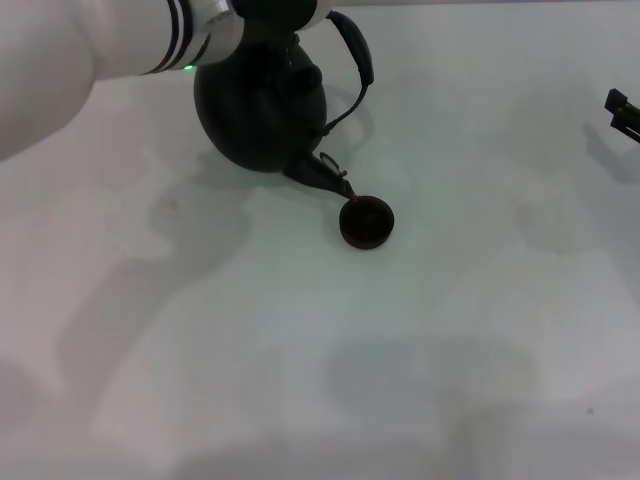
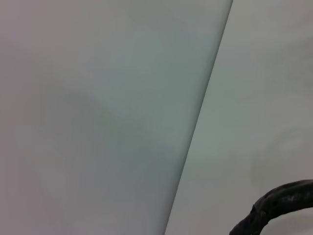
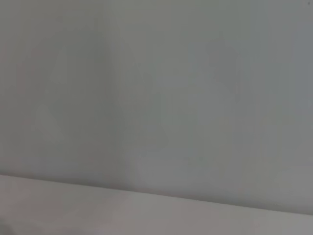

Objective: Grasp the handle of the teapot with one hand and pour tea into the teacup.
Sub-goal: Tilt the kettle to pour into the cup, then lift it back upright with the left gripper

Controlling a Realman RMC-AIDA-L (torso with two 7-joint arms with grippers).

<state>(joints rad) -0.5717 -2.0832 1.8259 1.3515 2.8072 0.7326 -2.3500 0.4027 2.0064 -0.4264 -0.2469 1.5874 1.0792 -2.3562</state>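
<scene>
The large round matte black teapot [image 1: 255, 115] carries a black-brown, rough-wrapped arched handle [image 1: 355, 50], which the left wrist view shows as a speckled dark curve [image 2: 279, 203]. The small round teacup [image 1: 367, 222] is dark brown-black, its inside a shade browner. The smooth table surface [image 1: 420, 340] is pale grey-white with soft grey shadows. The left arm's shell [image 1: 90, 50] is white, banded with black stripes and a small green light.
</scene>
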